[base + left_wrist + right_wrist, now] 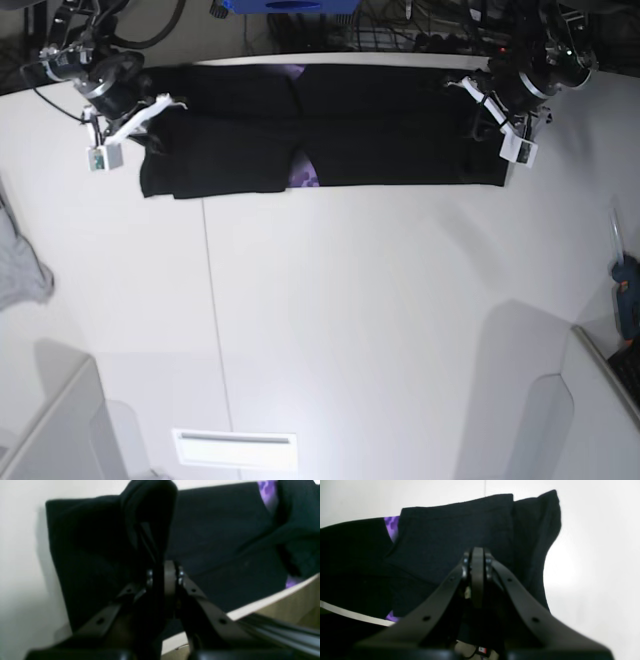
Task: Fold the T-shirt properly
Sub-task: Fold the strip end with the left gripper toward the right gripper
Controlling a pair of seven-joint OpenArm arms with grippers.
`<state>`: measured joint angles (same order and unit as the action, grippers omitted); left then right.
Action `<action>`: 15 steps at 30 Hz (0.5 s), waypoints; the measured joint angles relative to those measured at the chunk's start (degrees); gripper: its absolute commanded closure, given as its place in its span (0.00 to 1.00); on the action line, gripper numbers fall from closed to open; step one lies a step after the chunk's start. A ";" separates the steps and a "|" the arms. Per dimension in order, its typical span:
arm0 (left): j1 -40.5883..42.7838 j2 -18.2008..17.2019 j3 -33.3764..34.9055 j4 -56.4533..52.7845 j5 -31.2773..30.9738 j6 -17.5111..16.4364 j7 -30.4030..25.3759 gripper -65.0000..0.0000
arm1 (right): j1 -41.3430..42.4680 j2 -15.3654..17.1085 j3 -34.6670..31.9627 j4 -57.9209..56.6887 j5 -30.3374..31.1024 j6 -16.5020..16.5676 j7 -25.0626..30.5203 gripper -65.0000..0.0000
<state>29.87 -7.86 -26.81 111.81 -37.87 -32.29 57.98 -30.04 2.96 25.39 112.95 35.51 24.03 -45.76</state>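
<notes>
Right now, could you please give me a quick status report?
Left pincer shut on T-shirt fold. Right pincer shut. Shirt stretched along the table's far edge. Nothing in the way.

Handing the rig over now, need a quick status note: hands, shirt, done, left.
Left hand: shut on a bunched black fold of the T-shirt, at its end on the base view's right.
Right hand: shut at the shirt's other end; whether it pinches cloth cannot be told.
T-shirt: a long black band along the far edge of the white table, purple print peeking out near the middle.
Done: shirt folded lengthwise into the band.
Left: probably fold the ends inward into a compact stack, then let go.
</notes>
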 measured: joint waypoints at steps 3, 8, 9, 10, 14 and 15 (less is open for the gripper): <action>0.13 0.22 1.97 0.00 -0.13 1.29 0.13 1.00 | 0.00 0.00 0.00 -0.63 0.02 0.02 -0.02 1.00; 0.07 2.23 2.62 0.07 -0.04 2.16 0.09 1.00 | 0.11 0.00 0.00 -0.63 0.07 0.00 0.11 1.00; 0.04 2.43 2.64 0.07 -0.04 2.16 0.13 1.00 | 0.13 0.00 0.00 -0.63 0.04 0.00 0.11 1.00; 0.04 2.56 2.73 0.07 -0.11 2.14 0.11 1.00 | 0.13 0.02 0.00 -0.63 0.07 0.00 0.13 1.00; -0.52 3.04 2.75 0.09 -0.04 2.14 0.13 1.00 | 0.13 0.00 0.00 -0.63 0.07 0.00 0.11 1.00; -0.70 3.08 2.75 0.11 -0.07 2.14 0.11 1.00 | 0.13 0.00 0.00 -0.63 0.07 0.00 0.11 1.00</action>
<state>29.17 -4.78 -24.05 111.92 -37.93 -30.15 58.08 -29.91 2.96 25.39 112.31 35.57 24.03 -45.65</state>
